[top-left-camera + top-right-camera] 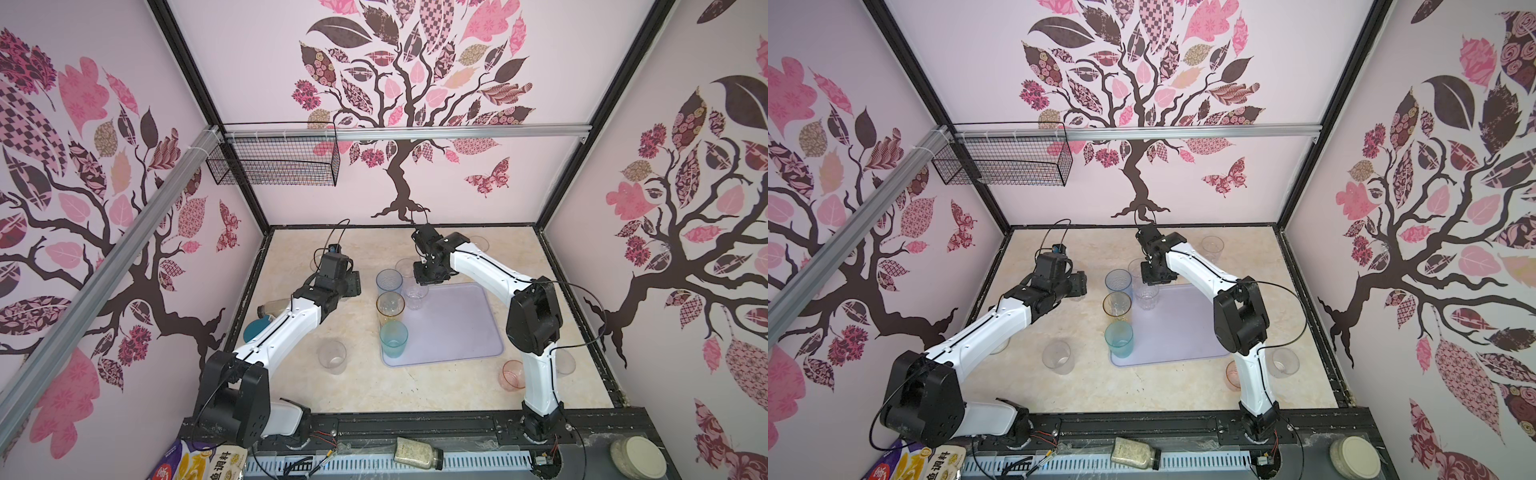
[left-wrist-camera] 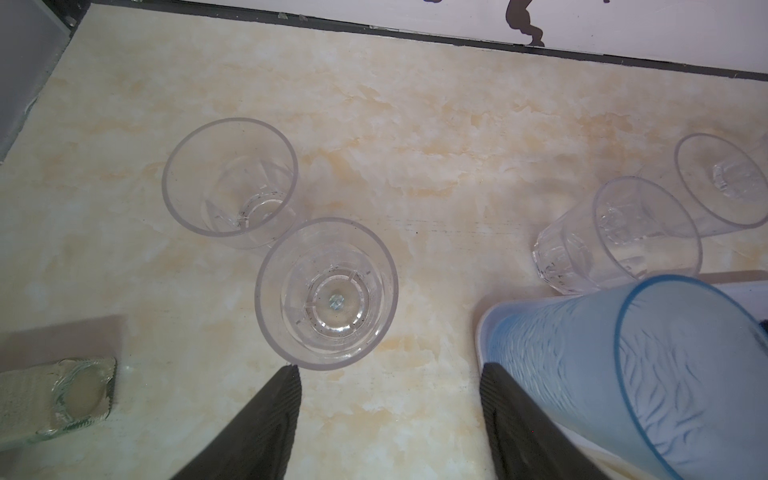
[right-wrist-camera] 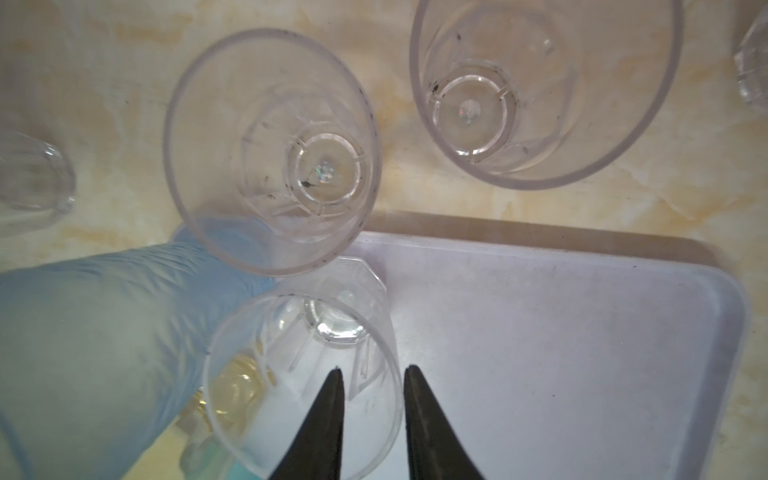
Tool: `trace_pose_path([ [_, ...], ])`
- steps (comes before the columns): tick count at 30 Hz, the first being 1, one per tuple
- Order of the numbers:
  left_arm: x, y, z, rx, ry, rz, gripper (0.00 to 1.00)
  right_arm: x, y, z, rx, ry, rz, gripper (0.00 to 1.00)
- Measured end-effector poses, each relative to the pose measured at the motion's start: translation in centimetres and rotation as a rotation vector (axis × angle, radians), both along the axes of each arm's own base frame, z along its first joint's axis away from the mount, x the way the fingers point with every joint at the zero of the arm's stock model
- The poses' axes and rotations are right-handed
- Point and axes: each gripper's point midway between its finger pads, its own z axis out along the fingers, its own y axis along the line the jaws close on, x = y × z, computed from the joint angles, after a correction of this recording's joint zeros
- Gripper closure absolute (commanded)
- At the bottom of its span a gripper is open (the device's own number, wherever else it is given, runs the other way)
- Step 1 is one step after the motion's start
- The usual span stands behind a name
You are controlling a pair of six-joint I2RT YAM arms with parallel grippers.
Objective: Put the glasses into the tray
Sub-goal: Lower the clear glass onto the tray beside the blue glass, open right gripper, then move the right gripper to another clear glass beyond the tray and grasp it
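The pale lavender tray (image 1: 453,324) lies right of centre. Along its left edge stand a blue-grey glass (image 1: 389,282), an amber glass (image 1: 390,309) and a teal glass (image 1: 393,338). A short clear glass (image 3: 291,361) stands on the tray's far left corner. My right gripper (image 3: 372,370) is open over its rim, one finger inside and one outside. My left gripper (image 2: 388,370) hangs open and empty beside two clear glasses (image 2: 326,293) on the table. More glasses stand off the tray: a clear one (image 1: 332,356) at the front and a pink one (image 1: 513,374).
A capped bottle (image 1: 274,306) and a teal-lidded jar (image 1: 255,328) lie under my left arm. Two clear glasses (image 3: 270,149) (image 3: 540,83) stand just past the tray's far edge. A wire basket (image 1: 274,162) hangs on the back wall. A bottle (image 1: 417,453) lies on the front rail.
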Motion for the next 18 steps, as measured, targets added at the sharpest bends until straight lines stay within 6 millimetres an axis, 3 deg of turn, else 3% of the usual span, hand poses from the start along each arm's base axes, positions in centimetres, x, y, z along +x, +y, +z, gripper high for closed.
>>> trace_pose_path([
  [5, 0.0, 0.0, 0.0, 0.002, -0.003, 0.002, 0.28, 0.9, -0.8, 1.2, 0.053, -0.004, -0.028, 0.57],
  [12, 0.0, -0.3, 0.8, -0.025, -0.034, -0.015, 0.28, 1.3, -5.3, 4.7, 0.134, -0.108, -0.149, 0.42],
  [18, -0.3, -1.3, 2.3, -0.072, -0.066, -0.057, 0.28, 1.0, -7.9, 7.6, 0.149, -0.252, -0.244, 0.27],
])
